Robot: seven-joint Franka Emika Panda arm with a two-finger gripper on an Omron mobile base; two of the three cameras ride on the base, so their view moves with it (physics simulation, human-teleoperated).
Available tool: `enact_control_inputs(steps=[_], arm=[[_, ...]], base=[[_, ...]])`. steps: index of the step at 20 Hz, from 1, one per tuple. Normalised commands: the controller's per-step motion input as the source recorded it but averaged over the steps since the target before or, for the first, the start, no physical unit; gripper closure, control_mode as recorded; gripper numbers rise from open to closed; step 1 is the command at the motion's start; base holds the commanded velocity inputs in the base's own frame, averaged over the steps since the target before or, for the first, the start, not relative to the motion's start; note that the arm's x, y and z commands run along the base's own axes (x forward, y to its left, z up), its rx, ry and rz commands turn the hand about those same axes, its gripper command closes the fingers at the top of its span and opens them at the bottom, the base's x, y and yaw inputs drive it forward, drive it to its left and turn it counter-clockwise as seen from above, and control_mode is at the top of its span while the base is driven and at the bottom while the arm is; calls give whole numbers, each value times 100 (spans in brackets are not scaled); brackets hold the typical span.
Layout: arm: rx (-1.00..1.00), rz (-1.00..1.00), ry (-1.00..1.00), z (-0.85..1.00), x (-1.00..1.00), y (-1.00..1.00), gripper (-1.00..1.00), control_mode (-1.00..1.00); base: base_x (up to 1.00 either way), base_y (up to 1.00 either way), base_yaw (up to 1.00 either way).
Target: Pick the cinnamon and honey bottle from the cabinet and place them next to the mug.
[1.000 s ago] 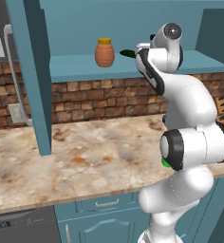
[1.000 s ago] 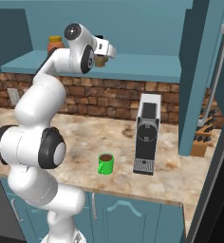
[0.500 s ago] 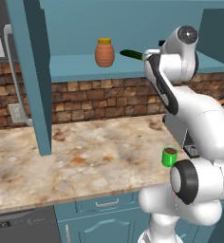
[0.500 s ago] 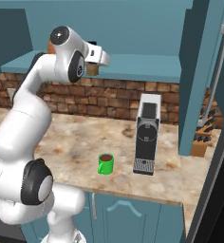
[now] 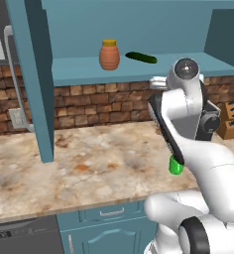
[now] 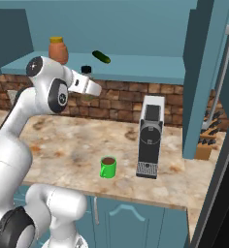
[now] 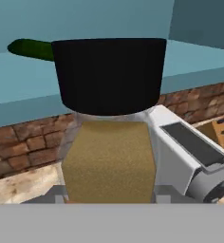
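gripper clamped on cinnamon — jar held in front of cabinet shelf edge, above counter. honey bottle on shelf, cucumber just beside it. mug on counter — near coffee machine, apart from it.

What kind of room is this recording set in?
A rendered kitchen, it seems: a speckled stone counter with a coffee machine, a brick backsplash, and a knife block.
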Motion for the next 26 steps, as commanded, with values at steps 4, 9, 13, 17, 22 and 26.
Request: enact_control_inputs(steps=[4,9,13,17,22,26], arm=[[9,-41,0,-63,-42,17,100,-100],[3,-44,0,-42,-12,31,100,-100],[0,-41,0,-42,37,13,100,-100],[0,-18,5,-40,27,-3,100,-100],[1,-6,15,-75,-16,0,100,-100],[4,-1,7,-69,-29,0,100,-100]], base=[[0,0,0],[0,0,0],[0,0,0],[0,0,0],[0,0,0],[0,0,0]])
